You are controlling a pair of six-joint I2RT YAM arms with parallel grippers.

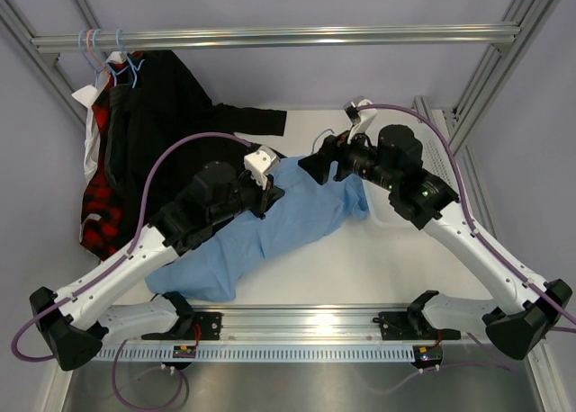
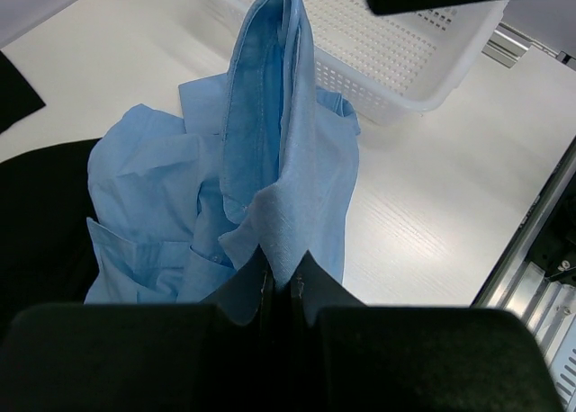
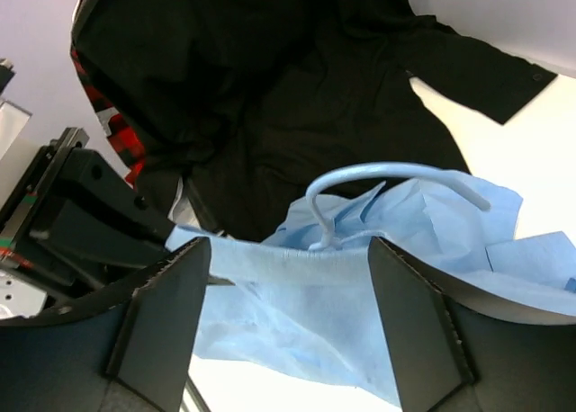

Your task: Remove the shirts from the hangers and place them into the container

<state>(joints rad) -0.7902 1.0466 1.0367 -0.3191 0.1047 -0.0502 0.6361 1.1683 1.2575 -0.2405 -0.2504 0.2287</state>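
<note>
Working over a white surface (image 1: 360,268) inside a frame of aluminium bars, with pale walls all round. Nearest, pinching with the left tool (image 2: 281,286), jaws pressed tight together on a fold of the light blue shirt (image 2: 270,160). Running a long strip of that cloth away from the closed fingers toward the other arm. Sprawling the rest of the shirt in a rumpled heap on the surface, trailing toward the near edge on the left.

Further in, holding the right tool (image 3: 288,250) spread wide, one finger on each side of the shirt's collar band and not clamping it. Poking up out of the collar just beyond those fingers, the hook of a pale blue hanger (image 3: 360,174).

Resting to the right, partly under the right arm, the white mesh container (image 2: 405,61), just beside the blue cloth.

Hanging at the far left from the top rail (image 1: 270,39), on a bunch of hangers (image 1: 108,57): a black shirt (image 1: 180,106), one sleeve lying out across the surface, and a red-and-black plaid shirt (image 1: 99,205) beside it.
</note>
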